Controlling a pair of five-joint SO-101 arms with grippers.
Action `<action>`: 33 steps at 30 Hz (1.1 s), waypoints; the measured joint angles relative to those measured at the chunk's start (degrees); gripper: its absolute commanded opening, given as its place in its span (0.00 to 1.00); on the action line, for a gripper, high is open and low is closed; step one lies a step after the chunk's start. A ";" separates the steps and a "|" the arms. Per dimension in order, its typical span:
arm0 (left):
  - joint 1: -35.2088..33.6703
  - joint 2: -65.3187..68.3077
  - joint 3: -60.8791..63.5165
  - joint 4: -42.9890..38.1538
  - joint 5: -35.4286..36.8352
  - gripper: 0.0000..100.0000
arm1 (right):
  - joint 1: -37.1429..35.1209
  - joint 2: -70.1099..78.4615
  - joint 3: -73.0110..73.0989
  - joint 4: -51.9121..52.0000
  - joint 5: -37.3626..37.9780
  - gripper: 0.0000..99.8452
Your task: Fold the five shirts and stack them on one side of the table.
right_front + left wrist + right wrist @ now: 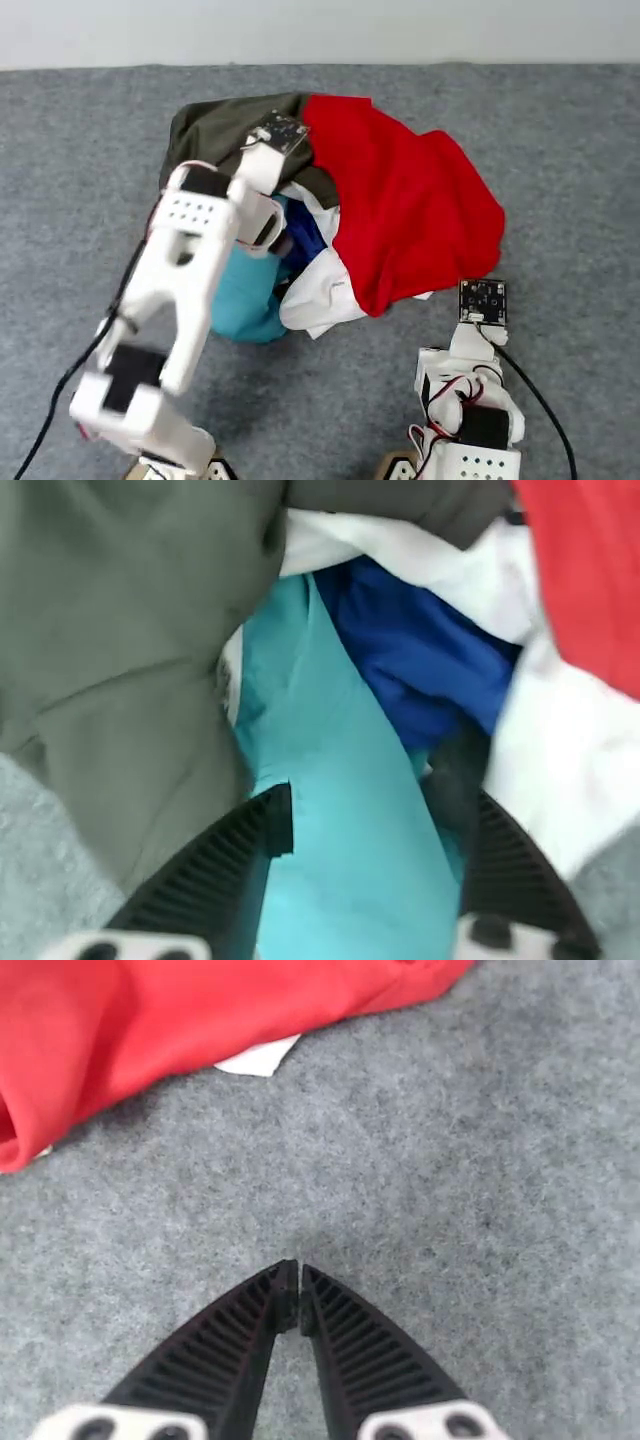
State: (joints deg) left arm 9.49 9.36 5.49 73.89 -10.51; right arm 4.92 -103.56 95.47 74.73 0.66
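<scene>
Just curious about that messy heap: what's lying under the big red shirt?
A white shirt pokes out from beneath the red shirt at its near edge, with a dark blue shirt beside it. How far they run underneath is covered.

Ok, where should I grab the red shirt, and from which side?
On the red shirt, probably the near edge, where it drapes down onto the grey table. Come in from the right arm's side: that hem has nothing lying over it and sits just ahead of the right end effector, which is shut and would need to open first.
</scene>
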 measured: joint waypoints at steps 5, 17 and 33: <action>0.00 15.56 -11.60 0.00 0.00 0.27 | 0.00 0.00 0.00 0.00 0.00 0.01; 0.35 40.62 -41.58 13.01 -0.09 0.01 | 0.00 0.00 0.00 0.00 0.00 0.01; -21.45 33.32 -64.70 25.32 2.37 0.01 | 0.00 0.00 0.00 0.00 0.00 0.01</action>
State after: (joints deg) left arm -11.96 42.68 -59.21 99.21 -8.13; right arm 4.92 -103.56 95.47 74.73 0.66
